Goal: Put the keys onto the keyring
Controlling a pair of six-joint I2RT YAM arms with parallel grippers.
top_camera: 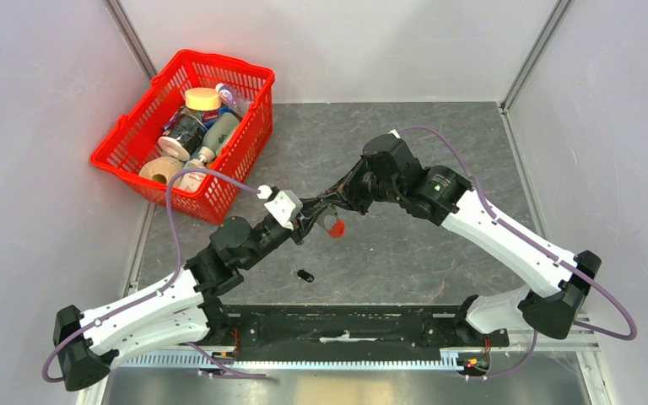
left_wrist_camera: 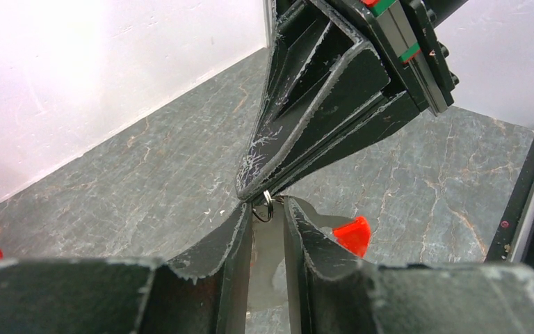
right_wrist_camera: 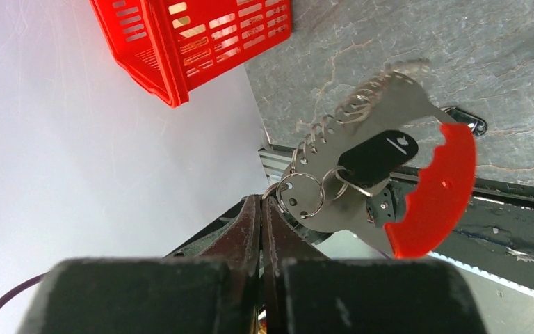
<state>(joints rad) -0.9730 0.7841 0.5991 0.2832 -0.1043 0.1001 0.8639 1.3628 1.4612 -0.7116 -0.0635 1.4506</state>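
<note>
The keyring hangs in the air between both grippers. It is a flat silver toothed plate point(right_wrist_camera: 382, 111) with a curved red tag point(right_wrist_camera: 431, 198) and split rings point(right_wrist_camera: 300, 195). One key with a black head point(right_wrist_camera: 379, 156) hangs on a ring. My right gripper point(right_wrist_camera: 261, 200) is shut on the edge of a split ring point(left_wrist_camera: 268, 205). My left gripper point(left_wrist_camera: 268, 209) is closing around the silver plate, and the red tag point(left_wrist_camera: 353, 235) shows beside its right finger. In the top view the grippers meet at mid-table point(top_camera: 325, 209) above the red tag point(top_camera: 335, 228). A second black-headed key point(top_camera: 305, 276) lies loose on the table.
A red basket point(top_camera: 135, 143) full of tape rolls and bottles stands at the back left; its corner also shows in the right wrist view point(right_wrist_camera: 181, 42). The black base rail point(top_camera: 346, 325) runs along the near edge. White walls enclose the table.
</note>
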